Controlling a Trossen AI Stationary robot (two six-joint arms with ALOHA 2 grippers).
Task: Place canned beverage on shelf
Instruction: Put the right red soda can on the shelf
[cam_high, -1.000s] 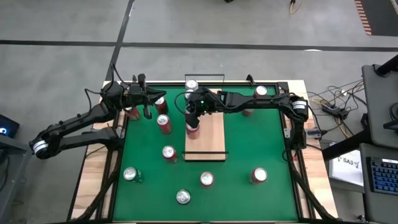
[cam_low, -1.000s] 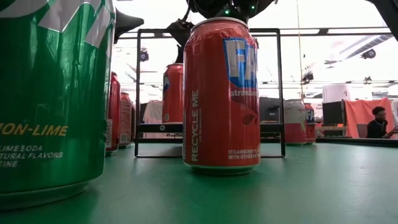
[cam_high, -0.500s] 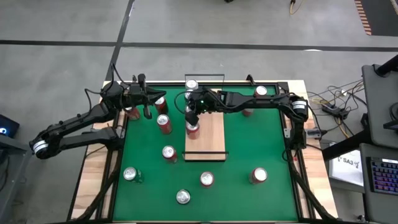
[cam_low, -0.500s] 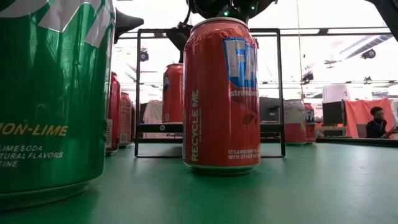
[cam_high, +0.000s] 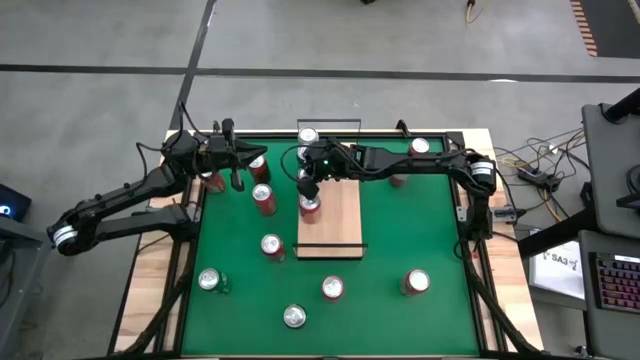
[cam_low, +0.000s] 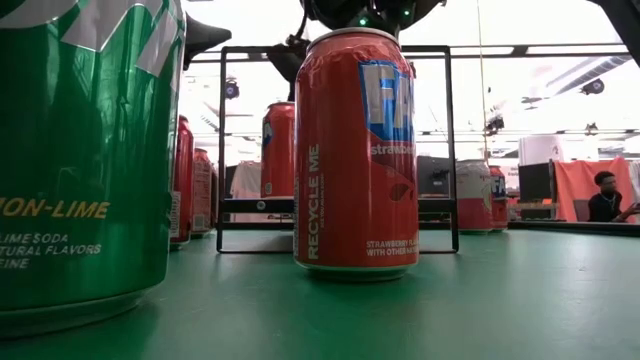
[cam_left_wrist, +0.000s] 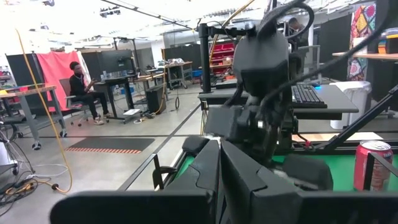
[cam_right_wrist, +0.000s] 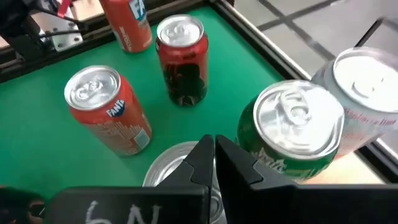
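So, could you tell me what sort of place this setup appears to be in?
Probably a robotics lab or workshop: a concrete floor surrounds the green mat, desks with a keyboard stand behind, and a seated person works at a table.

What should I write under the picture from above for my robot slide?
Right claw, shut, hovers over a red can on the wooden shelf; left claw waits by the green mat's corner.

A grey concrete floor (cam_high: 420, 40) is seen beyond the table, with desks (cam_left_wrist: 124, 78), a red curtain (cam_left_wrist: 53, 68) and ceiling lights (cam_left_wrist: 112, 11).
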